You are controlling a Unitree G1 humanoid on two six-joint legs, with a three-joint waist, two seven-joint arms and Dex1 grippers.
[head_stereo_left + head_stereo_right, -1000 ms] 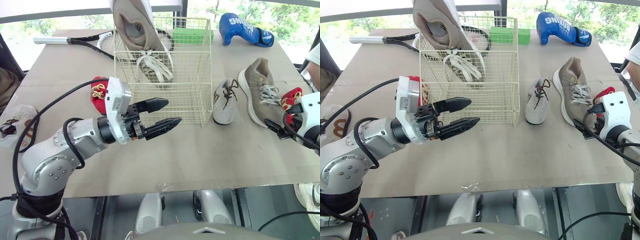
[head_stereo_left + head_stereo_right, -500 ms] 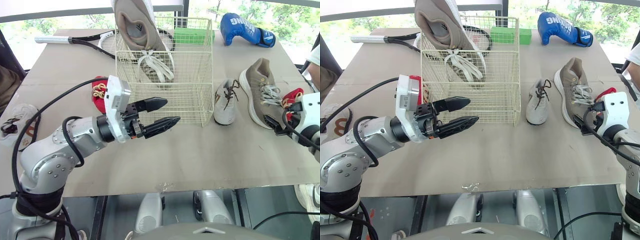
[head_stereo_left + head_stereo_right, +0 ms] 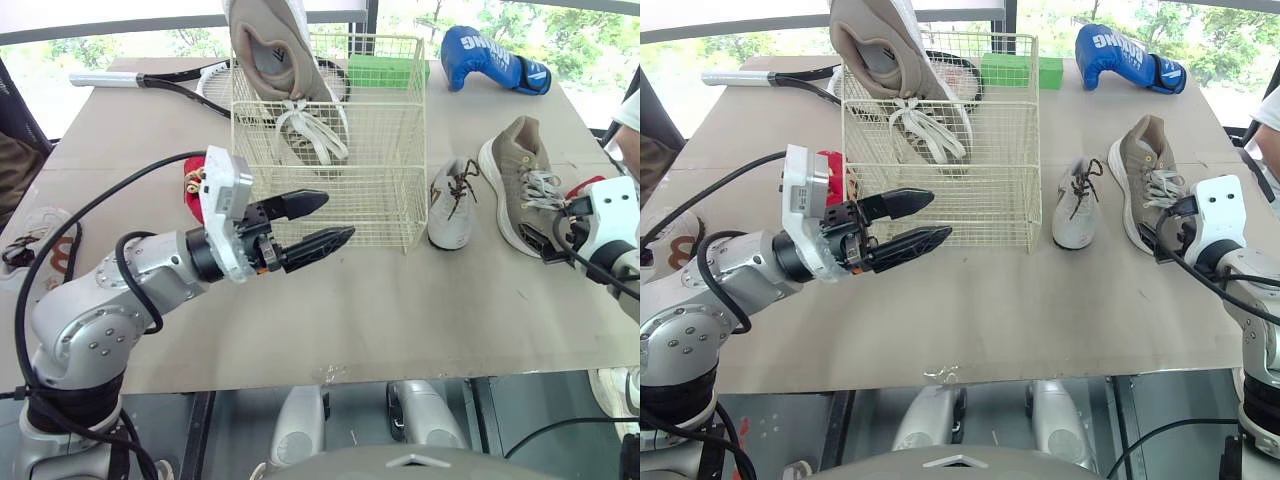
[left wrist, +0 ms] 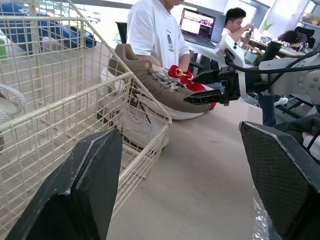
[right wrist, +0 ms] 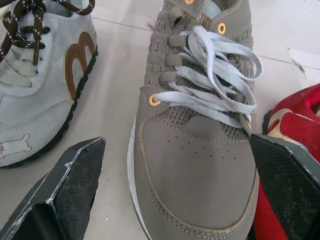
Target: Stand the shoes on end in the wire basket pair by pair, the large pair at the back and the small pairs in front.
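Across a brown board tabletop [image 3: 400, 310], loose gear around a cream wire basket [image 3: 392, 190]: a strung racket [image 3: 150, 82] and a green block [image 3: 385, 70] behind it, a padded blue boxing glove [image 3: 490, 60] off to the rear right.

Inside the basket, on its left side, one large tan shoe [image 3: 270, 50] on end, toe down, heel poking above the rim, white laces dangling through the thin wire grid.

Right of the basket, flat on their soles: a small grey shoe [image 3: 450, 205] with dark brown laces, then the second tan shoe [image 3: 520, 180], knit upper and pale laces, then a red shoe [image 5: 295, 125] just beside its toe.

Left gripper [image 3: 338, 217]: hangs close before the basket's front wall, tapered black fingers spread, grasping nothing. Half hides another red shoe [image 3: 195, 185] lying by the basket's left wall.

Right gripper [image 5: 175, 145]: sits at the toe of the second tan shoe, fingers wide apart on either side of it, closed on nothing.

Beyond the table's right end, a person [image 4: 155, 30] in a white shirt.
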